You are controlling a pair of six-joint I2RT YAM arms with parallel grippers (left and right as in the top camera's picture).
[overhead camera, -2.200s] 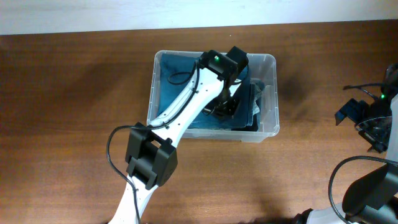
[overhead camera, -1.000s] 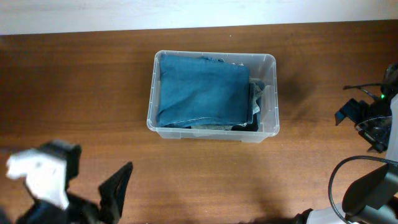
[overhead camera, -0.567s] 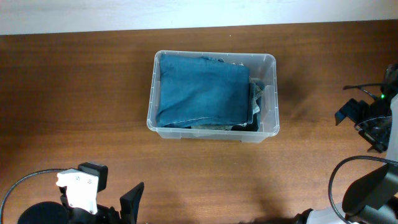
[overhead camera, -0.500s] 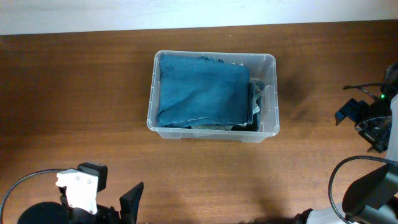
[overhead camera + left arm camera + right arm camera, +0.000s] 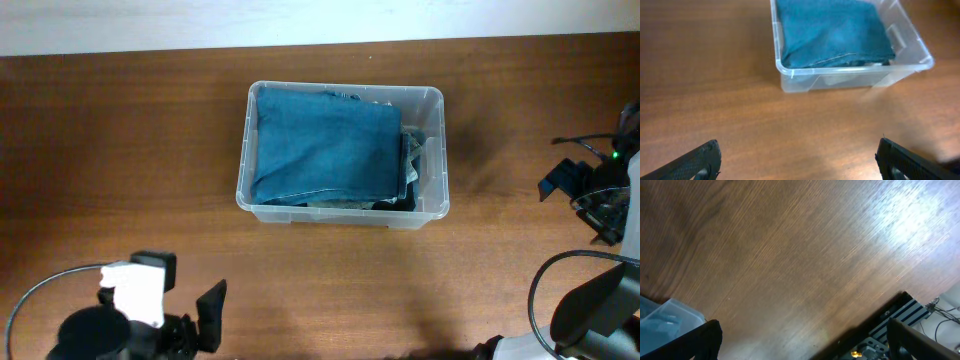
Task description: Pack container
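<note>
Container (image 5: 343, 213) of clear rigid plastic, rectangular with rounded corners, on brown wood-grain table (image 5: 120, 150), middle toward far edge. Filled with soft folded blue cloth (image 5: 325, 145); dark garment (image 5: 408, 160) wedged along right wall. Left gripper (image 5: 797, 157) gaping and empty, drawn back from over the cloth to near table edge. Right gripper (image 5: 802, 332) gaping too, well apart at right.

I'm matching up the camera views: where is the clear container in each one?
Overhead: container upper centre, folded blue cloth inside.
Left wrist: container top, right of centre.
Right wrist: container corner only, bottom left.
Shared landmark: the brown wooden table.
</note>
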